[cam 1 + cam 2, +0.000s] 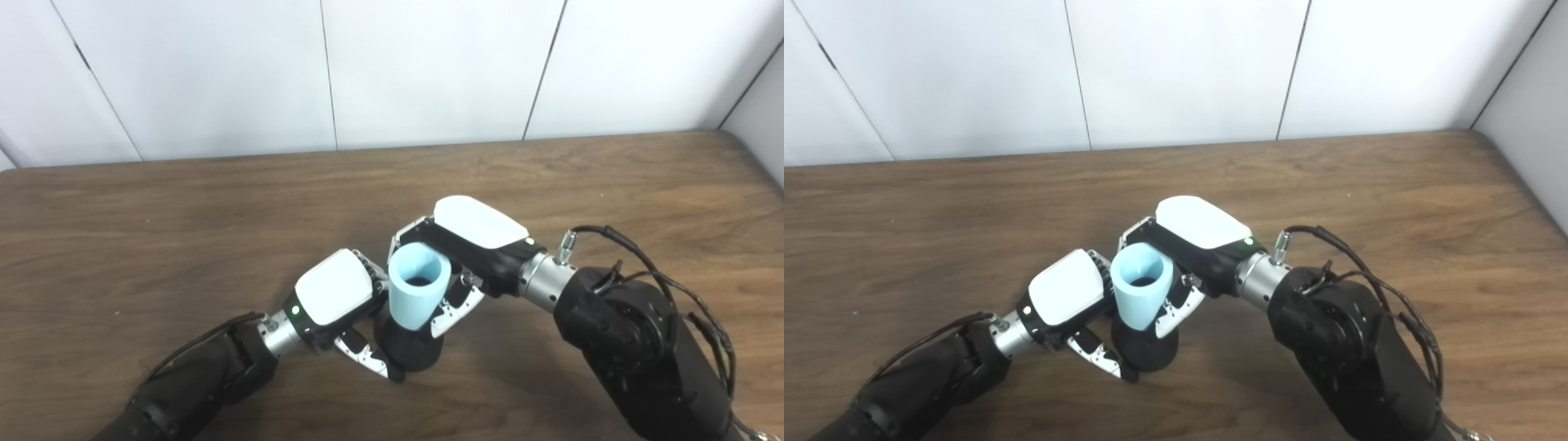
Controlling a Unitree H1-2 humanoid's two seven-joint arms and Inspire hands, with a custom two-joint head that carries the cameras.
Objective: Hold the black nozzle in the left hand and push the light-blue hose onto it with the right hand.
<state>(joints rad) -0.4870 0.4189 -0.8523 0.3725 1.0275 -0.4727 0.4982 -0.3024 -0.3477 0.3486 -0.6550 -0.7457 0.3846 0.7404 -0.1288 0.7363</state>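
The left hand (334, 294) was closed about the black nozzle (411, 350), whose flared base rested on the table (184, 233) just right of that hand's thumb. The right hand (471, 245) was closed about the light-blue hose (418, 288), gripped near its upper, open end, directly above the nozzle. The hose was seen standing nearly upright with its lower end already over the nozzle's neck (how deep could not be told), so the pushing-on step was judged to be under way and probably close to done. A straight downward press along the nozzle's axis was judged to be called for next, with the base kept steady. Nothing else lay on the table around the hands; only the two sets of fingers, crowded about the joint, were judged likely to hamper the push.
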